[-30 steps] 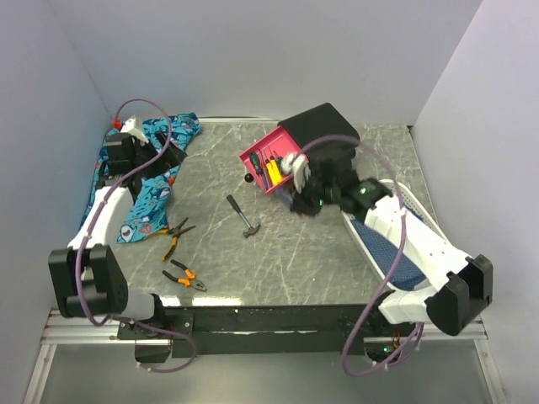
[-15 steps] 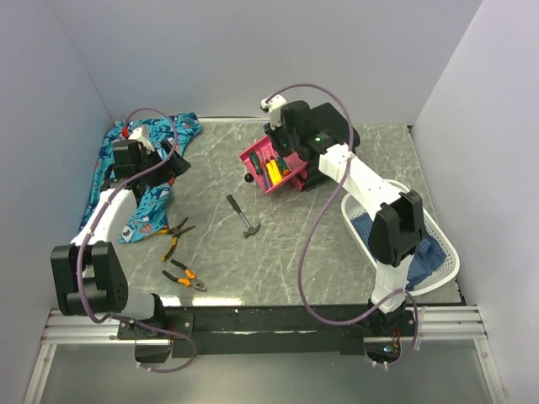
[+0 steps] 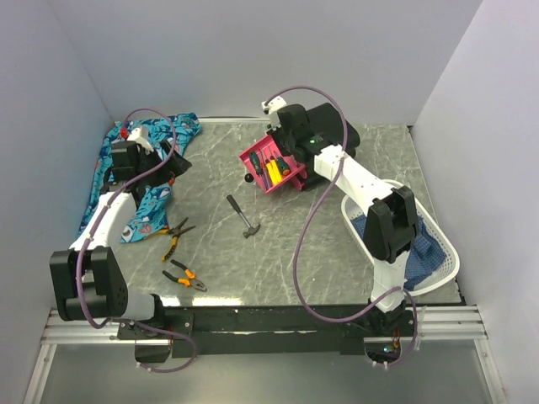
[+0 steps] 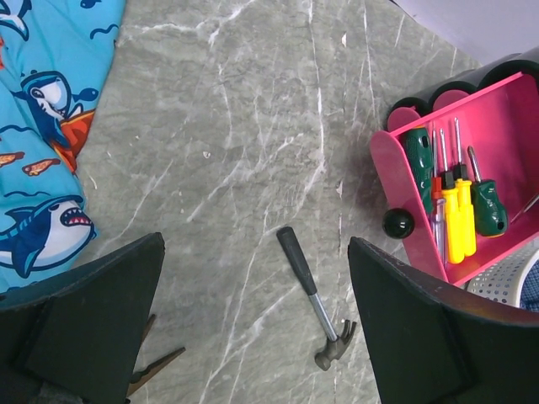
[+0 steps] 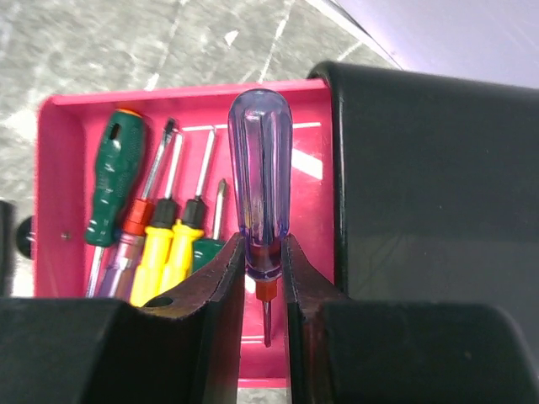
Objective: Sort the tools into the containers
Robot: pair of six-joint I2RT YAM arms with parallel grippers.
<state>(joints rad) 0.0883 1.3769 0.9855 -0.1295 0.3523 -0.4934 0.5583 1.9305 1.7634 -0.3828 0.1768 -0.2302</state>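
A grey, marble-veined bench [image 3: 278, 252] takes up the floor of a pale-walled enclosure. A blue cloth printed with cartoon sharks [image 3: 145, 215] lies crumpled over the bench's far left corner and trails along its left edge. A white perforated basket [image 3: 456, 257] sits at the bench's near right corner with a darker blue textile [image 3: 421, 250] bundled inside, and a black frame [image 3: 278, 318] runs along the bench's near edge.

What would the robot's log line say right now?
right gripper: shut on purple clear-handled screwdriver, over pink shallow drawer | left gripper: open, empty
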